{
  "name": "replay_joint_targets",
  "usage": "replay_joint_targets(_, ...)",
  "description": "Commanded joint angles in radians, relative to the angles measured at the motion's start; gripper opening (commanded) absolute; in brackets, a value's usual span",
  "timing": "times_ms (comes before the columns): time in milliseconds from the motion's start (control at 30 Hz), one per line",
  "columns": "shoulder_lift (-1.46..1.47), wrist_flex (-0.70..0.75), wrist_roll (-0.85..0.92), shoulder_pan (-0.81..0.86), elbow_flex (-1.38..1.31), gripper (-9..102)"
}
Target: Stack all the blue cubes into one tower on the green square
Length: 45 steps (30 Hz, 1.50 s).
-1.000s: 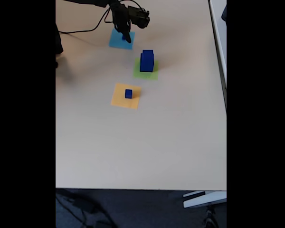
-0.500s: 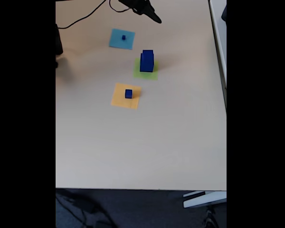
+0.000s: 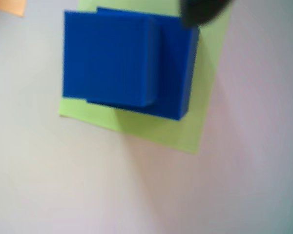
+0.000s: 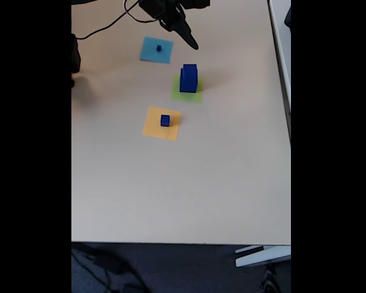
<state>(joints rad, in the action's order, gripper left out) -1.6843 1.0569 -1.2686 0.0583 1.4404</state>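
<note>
Tower top: we see open air above the two stacked blue cubes (image 4: 188, 79) on the green square (image 4: 187, 93).
Gripper (image 4: 193, 44): we hang just above and behind that stack.
Orange square (image 4: 162, 123): bare paper all round its small cube (image 4: 165, 120).
Light-blue square (image 4: 157, 50): tiny cube (image 4: 159, 47), with the cable (image 4: 104, 30) nearby.

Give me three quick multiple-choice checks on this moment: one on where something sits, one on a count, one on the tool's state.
1. Where does the small cube sit?
A. orange square
B. green square
C. bare table

2. How many cubes stand stacked on the green square?
A. one
B. two
C. four

3. What does the tool hold?
A. a cube
B. a paper square
C. nothing visible

Answers: 1 A, the fixed view shows it on orange paper. 2 B, the wrist view shows one cube atop another. 3 C, its dark tip hangs above the table with no cube at it.
</note>
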Motion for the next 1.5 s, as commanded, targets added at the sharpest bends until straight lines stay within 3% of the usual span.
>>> replay_joint_targets(0,-0.034,0.060,-0.006,0.049,-0.094,42)
replay_joint_targets(133,0.032,0.153,-0.008,0.112,-0.173,45)
replay_joint_targets(467,0.196,0.160,0.074,0.244,-0.253,46)
replay_joint_targets(900,0.373,0.181,0.198,0.313,-0.313,47)
replay_joint_targets(1267,0.479,0.279,0.196,0.339,-0.403,47)
replay_joint_targets(1467,0.476,0.175,0.160,0.321,-0.307,47)
